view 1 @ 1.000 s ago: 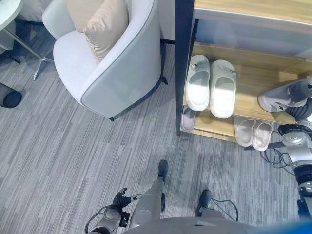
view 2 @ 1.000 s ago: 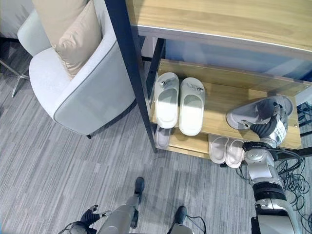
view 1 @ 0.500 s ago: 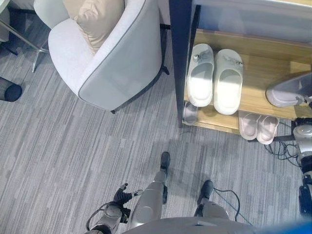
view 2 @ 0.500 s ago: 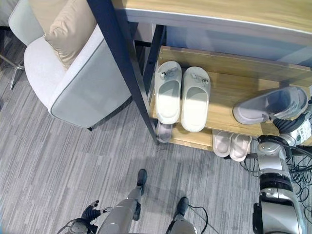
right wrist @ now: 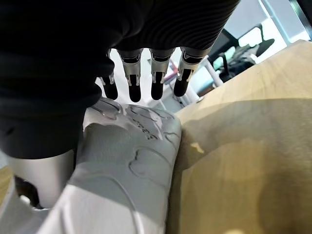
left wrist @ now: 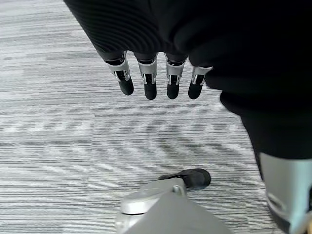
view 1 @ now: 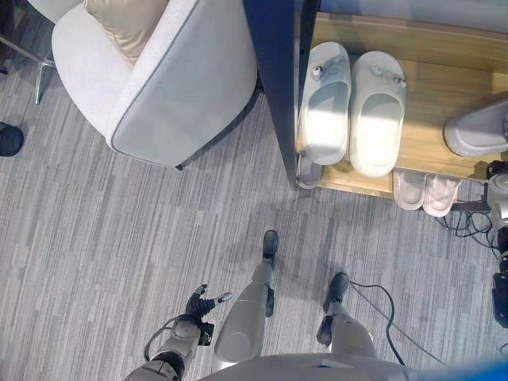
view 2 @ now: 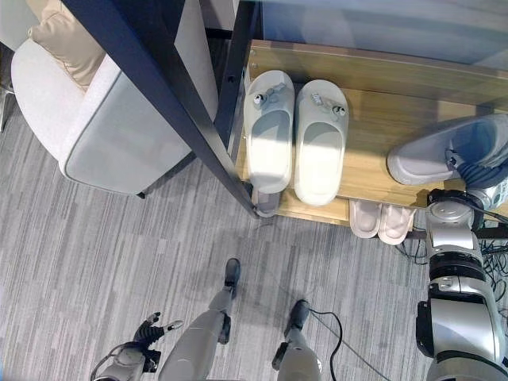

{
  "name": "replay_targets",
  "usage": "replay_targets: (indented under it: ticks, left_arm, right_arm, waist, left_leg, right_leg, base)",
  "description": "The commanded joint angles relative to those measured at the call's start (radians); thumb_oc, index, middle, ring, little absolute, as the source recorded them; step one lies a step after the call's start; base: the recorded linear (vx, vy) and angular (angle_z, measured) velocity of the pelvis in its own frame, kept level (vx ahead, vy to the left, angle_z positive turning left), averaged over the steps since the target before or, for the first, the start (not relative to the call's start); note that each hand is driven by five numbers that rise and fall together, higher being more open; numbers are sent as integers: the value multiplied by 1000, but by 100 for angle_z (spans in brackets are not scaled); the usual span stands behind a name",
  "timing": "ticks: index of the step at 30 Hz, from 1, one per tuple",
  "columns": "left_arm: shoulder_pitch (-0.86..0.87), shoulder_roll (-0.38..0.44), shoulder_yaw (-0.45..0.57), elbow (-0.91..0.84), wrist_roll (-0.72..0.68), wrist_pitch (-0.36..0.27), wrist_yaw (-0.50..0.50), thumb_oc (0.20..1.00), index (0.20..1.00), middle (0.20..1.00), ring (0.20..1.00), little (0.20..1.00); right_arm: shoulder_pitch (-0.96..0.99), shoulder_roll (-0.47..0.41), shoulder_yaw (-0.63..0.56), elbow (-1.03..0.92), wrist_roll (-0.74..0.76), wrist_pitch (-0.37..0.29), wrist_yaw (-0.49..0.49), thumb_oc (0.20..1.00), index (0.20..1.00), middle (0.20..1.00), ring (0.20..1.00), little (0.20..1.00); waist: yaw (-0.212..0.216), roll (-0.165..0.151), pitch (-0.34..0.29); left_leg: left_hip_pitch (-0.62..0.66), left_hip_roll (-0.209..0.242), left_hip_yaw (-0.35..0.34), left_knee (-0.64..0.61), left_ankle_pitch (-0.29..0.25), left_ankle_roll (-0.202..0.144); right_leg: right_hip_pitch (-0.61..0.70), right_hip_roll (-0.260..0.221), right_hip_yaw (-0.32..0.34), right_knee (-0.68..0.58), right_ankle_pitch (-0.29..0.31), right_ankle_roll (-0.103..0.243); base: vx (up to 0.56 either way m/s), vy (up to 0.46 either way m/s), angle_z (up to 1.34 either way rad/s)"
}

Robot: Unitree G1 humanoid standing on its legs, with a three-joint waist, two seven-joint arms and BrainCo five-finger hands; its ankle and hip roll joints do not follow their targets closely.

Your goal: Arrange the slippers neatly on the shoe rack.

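Note:
On the wooden shoe rack's middle shelf [view 2: 373, 119], a white pair of slippers [view 2: 298, 139] lies side by side at the left. To their right a grey slipper [view 2: 432, 155] lies tilted, with my right hand [view 2: 484, 171] at its far-right end. In the right wrist view its patterned sole [right wrist: 136, 165] sits between my thumb [right wrist: 44, 180] and my fingers [right wrist: 141, 85], beside the shelf board [right wrist: 243, 161]. A small pale pair [view 2: 381, 221] and another grey slipper [view 1: 308, 168] sit on the lower shelf. My left hand [view 1: 198, 305] hangs open over the carpet, fingers [left wrist: 151, 85] straight.
The rack's dark post [view 2: 159, 87] runs diagonally in front of its left end. A light grey armchair [view 1: 159, 79] with a beige cushion [view 1: 127, 24] stands left of the rack. A dark round object [view 1: 9, 139] is at the far left edge on the grey carpet.
The whole picture has shifted, so the camera has moved nearer and over the rack. My right hand is still open by the grey slipper at the shelf's right end. The left hand hangs as before.

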Motion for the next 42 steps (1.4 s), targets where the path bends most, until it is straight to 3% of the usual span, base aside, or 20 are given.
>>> replay_targets:
  ticks: [1,2,3,4,11,16,27,33,42]
  left_arm:
    - [-14,1,-37,85,-30,-10,31,1000,1000,1000,1000,1000]
    - [-16,2,-37,85,-31,-10,32,1000,1000,1000,1000,1000]
    - [-17,3,-37,85,-33,-10,30,1000,1000,1000,1000,1000]
    - [-17,4,-37,86,-33,-10,31,1000,1000,1000,1000,1000]
    - [-15,20,-46,84,-24,-12,30,1000,1000,1000,1000,1000]
    - [-24,18,-45,83,-8,-8,36,1000,1000,1000,1000,1000]
    - [-40,-4,-21,81,23,5,53,1000,1000,1000,1000,1000]
    - [-33,-13,-3,86,33,15,48,1000,1000,1000,1000,1000]
    - [39,11,74,86,93,33,13,1000,1000,1000,1000,1000]
  right_arm:
    - [-13,-43,50,-17,22,-43,8,1000,1000,1000,1000,1000]
    - [-16,-44,55,-11,25,-42,14,875,875,875,875,875]
    - [-19,-49,65,2,21,-38,24,504,504,504,504,504]
    - [-25,-52,77,18,19,-34,35,200,200,200,200,200]
    - [-73,-96,168,166,-31,-4,96,200,200,200,200,200]
    - [-35,-95,171,155,-76,-1,95,200,200,200,200,200]
    - [112,-56,116,-90,-232,0,50,200,200,200,200,200]
    - [177,9,111,-290,-251,-62,60,200,200,200,200,200]
    - [481,155,50,-611,-287,-143,181,200,200,200,200,200]
  waist:
    - [12,-12,-34]
    - [11,-12,-33]
    - [10,-14,-33]
    - [9,-15,-33]
    - [12,-22,-28]
    - [9,-25,-31]
    - [-10,-27,-45]
    - [-17,-42,-55]
    - [-24,-90,-128]
  left_leg:
    - [39,-15,-22,6,-137,-45]
    - [38,-16,-21,6,-137,-45]
    - [38,-16,-20,6,-137,-46]
    - [37,-17,-20,6,-137,-46]
    - [48,-14,-24,6,-135,-47]
    - [61,-12,-29,6,-138,-47]
    - [95,-5,-22,6,-148,-36]
    - [118,4,-18,6,-152,-34]
    - [266,30,-20,6,-197,-23]
  right_leg:
    - [-71,-41,52,6,79,34]
    - [-72,-41,52,6,79,33]
    - [-72,-41,51,6,80,34]
    - [-73,-40,52,6,80,34]
    - [-57,-40,43,6,78,33]
    - [-42,-42,36,6,75,33]
    - [-19,-43,49,6,73,29]
    - [-3,-34,54,6,67,25]
    - [152,2,36,8,14,12]
  base:
    - [0,0,0]
    - [0,0,0]
    - [0,0,0]
    - [0,0,0]
    - [0,0,0]
    - [-1,-2,3]
    - [-30,10,-2]
    - [-15,7,-1]
    - [48,-21,2]
